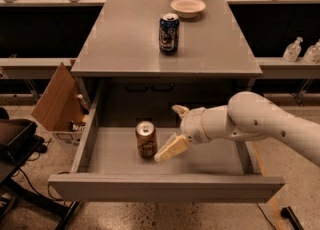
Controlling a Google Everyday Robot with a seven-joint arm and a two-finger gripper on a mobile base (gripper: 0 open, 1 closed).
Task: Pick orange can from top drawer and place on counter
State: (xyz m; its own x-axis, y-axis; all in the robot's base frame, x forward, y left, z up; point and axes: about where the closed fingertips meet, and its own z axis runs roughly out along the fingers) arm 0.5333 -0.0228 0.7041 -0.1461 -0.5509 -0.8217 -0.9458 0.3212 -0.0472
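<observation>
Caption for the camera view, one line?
Open gripper beside the upright orange can in the top drawer; blue can and bowl on the counter.

A blue can (169, 33) is stood upright near the front edge of the counter (120, 49), with a pale bowl (188, 7) behind it. A cardboard box (56, 99) is seen beyond the left edge.

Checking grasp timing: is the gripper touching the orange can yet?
Cannot tell. In the camera view the open gripper is inside the top drawer. Its lower fingertip sits right by the orange can base, and neither a gap nor contact shows plainly.
</observation>
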